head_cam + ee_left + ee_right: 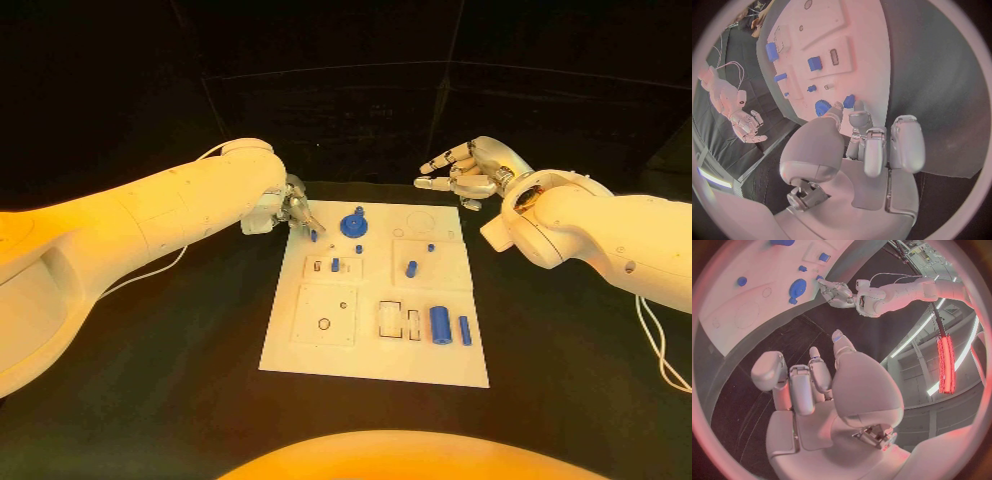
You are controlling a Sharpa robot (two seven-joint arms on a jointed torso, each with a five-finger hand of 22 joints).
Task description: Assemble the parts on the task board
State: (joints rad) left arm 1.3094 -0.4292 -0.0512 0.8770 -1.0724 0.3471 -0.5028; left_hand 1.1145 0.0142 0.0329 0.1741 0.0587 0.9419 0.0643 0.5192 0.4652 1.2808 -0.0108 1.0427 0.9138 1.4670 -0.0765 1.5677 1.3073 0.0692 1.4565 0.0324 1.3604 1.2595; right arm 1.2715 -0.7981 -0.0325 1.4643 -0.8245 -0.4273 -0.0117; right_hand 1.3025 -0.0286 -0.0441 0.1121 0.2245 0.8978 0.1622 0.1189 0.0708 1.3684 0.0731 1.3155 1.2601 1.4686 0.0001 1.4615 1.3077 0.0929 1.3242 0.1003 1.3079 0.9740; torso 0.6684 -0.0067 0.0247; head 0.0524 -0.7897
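White rectangular task board (378,355) lying flat at centre of black desk (173,370), long axis running from 12 to 6 o'clock in head view. Left silver robot hand (293,214) positioned at board's 11 o'clock corner, fingertips (856,106) lowered onto board surface and touching a small blue part (849,101); whether that part is actually pinched cannot be told from wrist view. Remaining fingers of left robot hand partly curled, close together. Right silver robot hand (464,168) raised off board past its 1 o'clock corner, over bare desk, fingers partly curled, close together and holding nothing; same shown in right wrist view (811,385), with fingers partly curled and close together. Blue round gear-like part (353,224) seated near 12 o'clock end of board, just beside left robot hand. Small blue peg (411,268) located right of board centre, another small blue peg (335,265) left of centre. Large blue cylinder (440,325) lying at board's 4 o'clock area, slim blue bar (464,330) just beside it toward 3 o'clock, both parallel to board's long axis. White rectangular recessed frame (391,319) just beside cylinder toward 9 o'clock. Small oval ring mark (323,324) in square panel at 8 o'clock region of board. Thin white cable (656,345) trailing below right arm at 3 o'clock edge of desk.
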